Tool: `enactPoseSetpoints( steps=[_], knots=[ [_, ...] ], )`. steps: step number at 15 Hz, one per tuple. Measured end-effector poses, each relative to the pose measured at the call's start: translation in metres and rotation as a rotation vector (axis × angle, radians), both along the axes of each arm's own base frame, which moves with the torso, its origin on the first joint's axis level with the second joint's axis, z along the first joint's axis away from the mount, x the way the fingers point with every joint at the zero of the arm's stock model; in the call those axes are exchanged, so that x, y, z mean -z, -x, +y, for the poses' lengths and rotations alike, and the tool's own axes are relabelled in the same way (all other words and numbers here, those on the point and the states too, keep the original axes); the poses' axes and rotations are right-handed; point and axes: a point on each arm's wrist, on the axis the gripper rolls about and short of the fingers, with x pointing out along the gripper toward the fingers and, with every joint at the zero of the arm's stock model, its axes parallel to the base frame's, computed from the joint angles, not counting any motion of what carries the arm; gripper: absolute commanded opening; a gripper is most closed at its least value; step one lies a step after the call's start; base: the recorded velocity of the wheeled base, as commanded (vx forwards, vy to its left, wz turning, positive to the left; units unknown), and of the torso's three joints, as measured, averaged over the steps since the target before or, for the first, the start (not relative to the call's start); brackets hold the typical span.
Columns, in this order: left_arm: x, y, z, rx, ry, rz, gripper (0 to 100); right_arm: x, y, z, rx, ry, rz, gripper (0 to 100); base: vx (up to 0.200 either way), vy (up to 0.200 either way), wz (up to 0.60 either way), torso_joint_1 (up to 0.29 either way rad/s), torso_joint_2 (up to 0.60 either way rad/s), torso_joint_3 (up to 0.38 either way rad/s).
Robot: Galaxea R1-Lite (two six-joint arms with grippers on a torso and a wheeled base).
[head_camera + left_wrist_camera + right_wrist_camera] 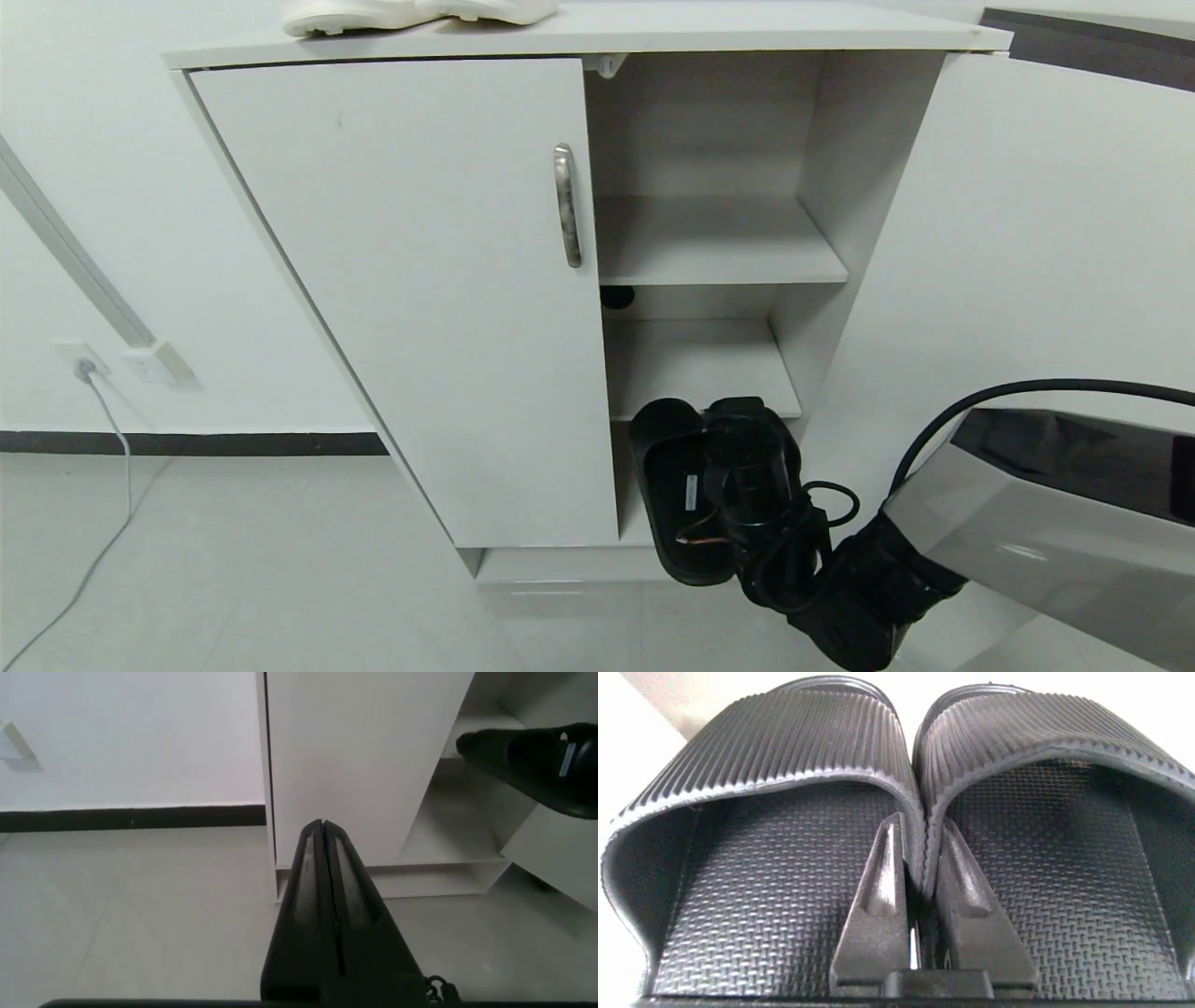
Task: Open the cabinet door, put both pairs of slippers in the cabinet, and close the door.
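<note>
The right hand [920,845] is pinching the black slippers [785,784] by their adjoining strap edges, seemingly light, rubbery and bendy.

I see the white cabinet [401,299] standing on the pale floor [233,579], its right door [1027,233] open. A pair of white slippers [411,11] lies on its top. Inside are 2 shelves, an upper shelf [714,243] and a lower shelf [695,369]. The black slippers [677,495] are in the air in front of the cabinet, at about the lower shelf's height.
</note>
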Motion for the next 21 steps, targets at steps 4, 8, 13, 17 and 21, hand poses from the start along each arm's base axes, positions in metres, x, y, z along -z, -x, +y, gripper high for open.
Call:
enactPoseSetpoints(
  steps=[4, 8, 13, 17, 21],
  knots=[
    [0.0, 0.0, 0.0, 0.0, 0.0, 0.0, 0, 0.002, -0.01, -0.005, 0.057, -0.018, -0.069, 0, 0.0, 0.0, 0.0, 0.0, 0.0, 0.0],
    [0.0, 0.0, 0.0, 0.001, 0.0, 0.0, 0, 0.007, -0.013, -0.004, 0.055, -0.009, -0.107, 0, 0.05, 0.0, 0.0, 0.001, 0.0, 0.001],
    [0.0, 0.0, 0.0, 0.001, 0.0, 0.0, 0, 0.015, -0.014, -0.004, 0.054, 0.004, -0.097, 0, 0.2, 0.0, 0.0, 0.002, 0.0, 0.002],
    [0.0, 0.0, 0.0, 0.0, 0.001, 0.0, 0, 0.017, -0.017, -0.003, 0.05, 0.003, -0.098, 0, 0.05, 0.0, 0.0, 0.001, 0.0, -0.001],
    [0.0, 0.0, 0.0, 0.0, 0.002, 0.0, 0, 0.018, -0.039, 0.001, 0.065, 0.02, -0.119, 0, 0.0, 0.0, 0.0, 0.0, 0.0, 0.0]
  ],
)
